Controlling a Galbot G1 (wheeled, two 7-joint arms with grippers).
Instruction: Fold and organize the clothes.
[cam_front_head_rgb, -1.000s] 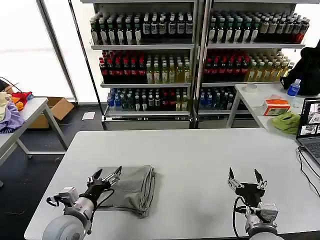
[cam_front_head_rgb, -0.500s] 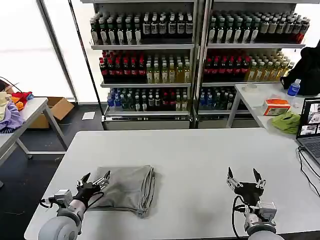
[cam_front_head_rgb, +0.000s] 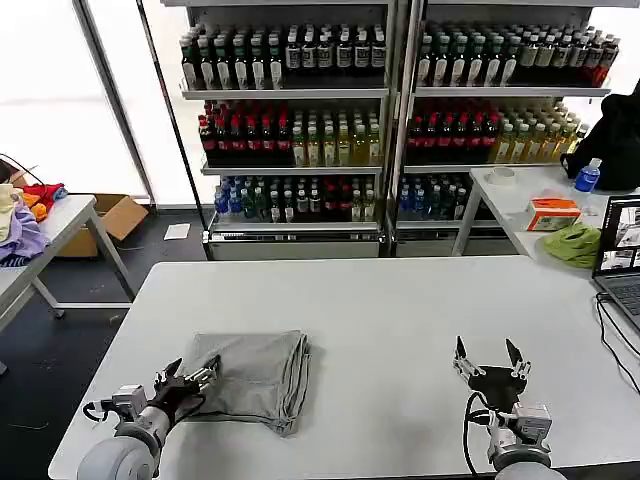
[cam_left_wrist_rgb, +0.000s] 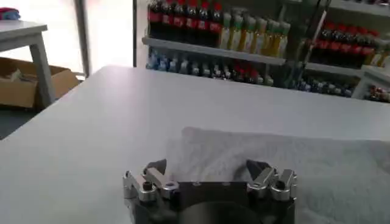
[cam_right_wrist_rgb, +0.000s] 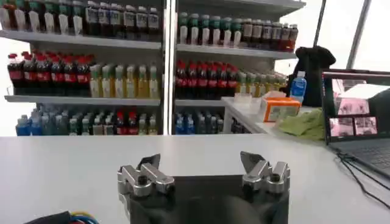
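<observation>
- T-shirt (cam_front_head_rgb: 255, 377): you see it folded on the table's (cam_front_head_rgb: 400, 320) near left part.
- Left gripper (cam_front_head_rgb: 187, 379): fingers spread, at the shirt's left edge.
- Right gripper (cam_front_head_rgb: 490, 354): fingers spread, holding nothing, well apart from the shirt.

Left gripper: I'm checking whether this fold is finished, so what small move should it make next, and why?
Probably close the left gripper on the shirt's edge: it is open at the near-left edge of the folded grey T-shirt, gripping nothing. The right gripper is open, apart over bare table.
</observation>
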